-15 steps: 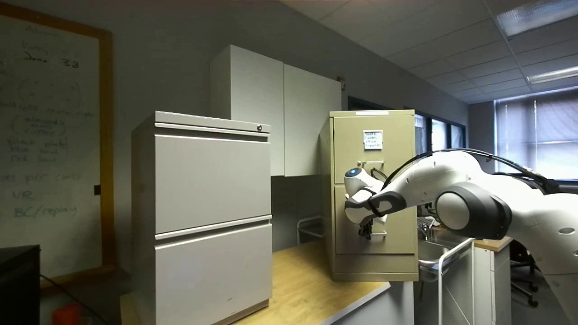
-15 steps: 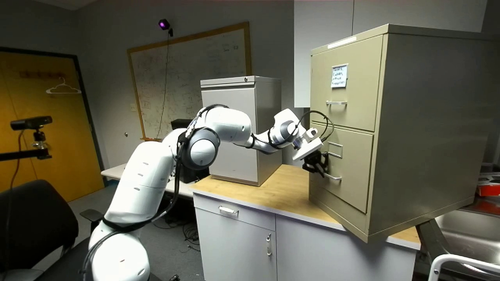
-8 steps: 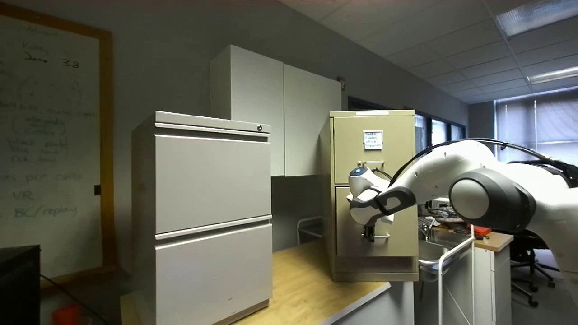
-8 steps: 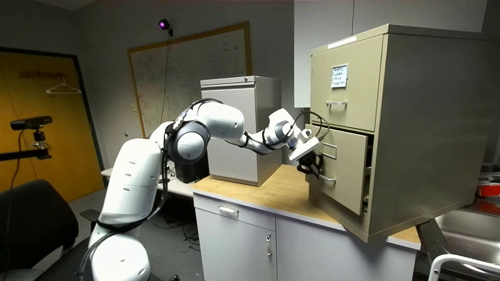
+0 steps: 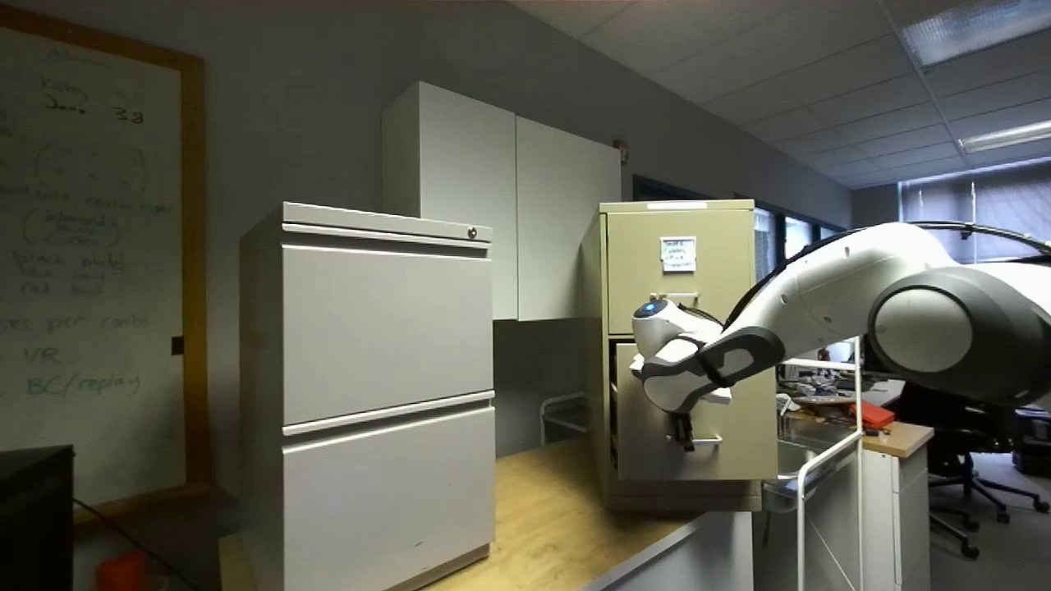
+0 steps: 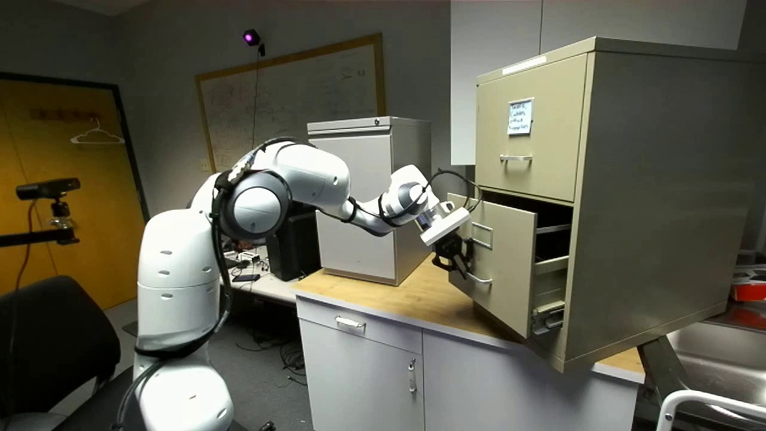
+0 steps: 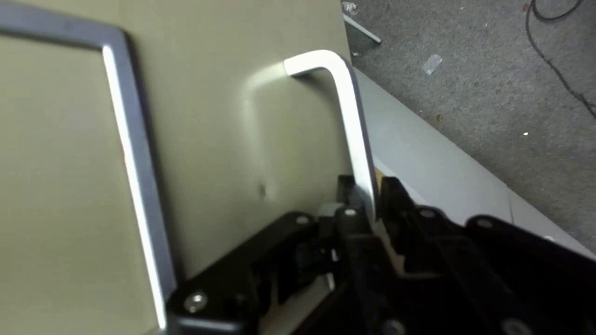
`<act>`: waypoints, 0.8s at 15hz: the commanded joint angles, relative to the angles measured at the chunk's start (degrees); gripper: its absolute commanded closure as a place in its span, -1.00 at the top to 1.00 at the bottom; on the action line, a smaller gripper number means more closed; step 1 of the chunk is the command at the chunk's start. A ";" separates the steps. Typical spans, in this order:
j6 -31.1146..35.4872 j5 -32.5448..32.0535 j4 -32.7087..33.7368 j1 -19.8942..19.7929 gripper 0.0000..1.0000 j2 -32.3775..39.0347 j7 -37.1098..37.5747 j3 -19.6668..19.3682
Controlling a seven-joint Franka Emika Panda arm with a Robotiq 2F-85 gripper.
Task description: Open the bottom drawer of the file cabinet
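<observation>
Where my jaws meet the handle (image 7: 356, 111), they are almost together, with it pinched between them. The handle is on the bottom drawer (image 6: 505, 257), and that drawer is partway out of the tan cabinet (image 6: 646, 203). In an exterior view, I can look in behind its front and see a pale bar (image 6: 552, 265). The top drawer (image 6: 553, 131) sits just above, closed, and it has a white label (image 6: 520, 117) with writing that is hard to read. In the wrist view, one end of the handle shows, but my black jaws hide the other end. A metal frame (image 7: 139, 172) is on the same drawer front, near the handle. Past the drawer's edge I see the grey floor (image 7: 465, 83). My white arm (image 6: 305, 173) reaches over, with its end tipped down toward the drawer. In both exterior views, the tan cabinet stands on a wooden table (image 6: 413, 296), and one of its bottom corners pokes out past the table's edge. A grey cabinet (image 5: 386, 345) stands upright on the same table, apart from the tan one. A whiteboard (image 5: 90, 287) hangs on the wall (image 5: 328, 123).
</observation>
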 commanded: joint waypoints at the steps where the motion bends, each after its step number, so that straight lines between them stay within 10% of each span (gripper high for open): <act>1: -6.59 0.02 -10.92 3.87 -0.84 -7.61 -1.25 1.75; 12: -20.08 -4.68 -25.07 10.57 -0.84 -20.59 -0.18 6.04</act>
